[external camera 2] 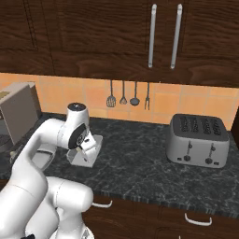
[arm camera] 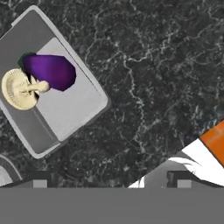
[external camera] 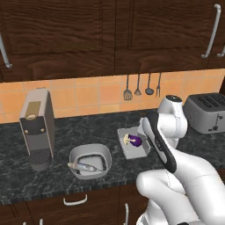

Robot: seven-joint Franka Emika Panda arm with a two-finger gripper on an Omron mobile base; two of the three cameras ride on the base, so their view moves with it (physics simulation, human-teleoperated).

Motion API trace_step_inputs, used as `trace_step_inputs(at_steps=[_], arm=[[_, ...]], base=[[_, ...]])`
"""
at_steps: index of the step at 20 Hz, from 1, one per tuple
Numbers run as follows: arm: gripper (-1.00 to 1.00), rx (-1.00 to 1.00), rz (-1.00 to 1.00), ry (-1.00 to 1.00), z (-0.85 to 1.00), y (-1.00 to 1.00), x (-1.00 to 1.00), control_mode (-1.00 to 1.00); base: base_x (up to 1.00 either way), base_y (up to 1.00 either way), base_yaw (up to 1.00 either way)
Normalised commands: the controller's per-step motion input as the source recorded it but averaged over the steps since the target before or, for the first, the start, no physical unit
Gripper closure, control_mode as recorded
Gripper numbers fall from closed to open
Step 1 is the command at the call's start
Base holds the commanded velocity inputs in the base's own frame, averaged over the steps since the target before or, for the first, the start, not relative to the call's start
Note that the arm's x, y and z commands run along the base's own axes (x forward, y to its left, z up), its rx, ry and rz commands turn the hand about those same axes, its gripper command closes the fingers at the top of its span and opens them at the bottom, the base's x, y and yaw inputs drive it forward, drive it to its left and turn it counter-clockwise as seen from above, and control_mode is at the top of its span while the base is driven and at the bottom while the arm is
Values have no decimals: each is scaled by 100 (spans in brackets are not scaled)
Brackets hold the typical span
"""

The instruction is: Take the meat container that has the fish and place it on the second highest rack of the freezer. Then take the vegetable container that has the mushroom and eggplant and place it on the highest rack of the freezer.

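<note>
Fish first, per the task. The fish (external camera: 83,166) lies in a rounded grey tub (external camera: 90,161) on the dark worktop (external camera: 52,176), near the front edge, just right of the coffee machine (external camera: 37,127). Its long axis runs roughly left-right along the tub in the left base view.

The vegetable tray (external camera: 133,143) with the mushroom and eggplant (arm camera: 39,78) sits just right of the tub and a little further back, apart from it.

The hand (arm camera: 111,183) hangs above the worktop, camera looking straight down. In its own view the tray sits off to the upper left, turned on a diagonal, and a curved rim at the lower-left corner is probably the fish tub. So the hand is beside the tray, not over either container; the fish tub lies further out on the same side, past the tray.

Arm pose: folded up from the base, elbow high, forearm sloping down toward the tray's right side.

Finger tips (arm camera: 40,183) stand wide apart at the bottom of the hand view, nothing between them: open and empty.

Freezer not in these views. Neither container is lifted; judged at the approach stage.
</note>
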Motion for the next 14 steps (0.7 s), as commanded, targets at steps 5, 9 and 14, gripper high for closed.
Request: trace_step_inputs(at_steps=[5,9,14], arm=[[-100,0,0,0,-52,0,29,-100],[-100,0,0,0,-46,0,9,-100],[-100,0,0,2,-24,0,11,-100]], base=[[0,0,0],[0,0,0],[0,0,0]])
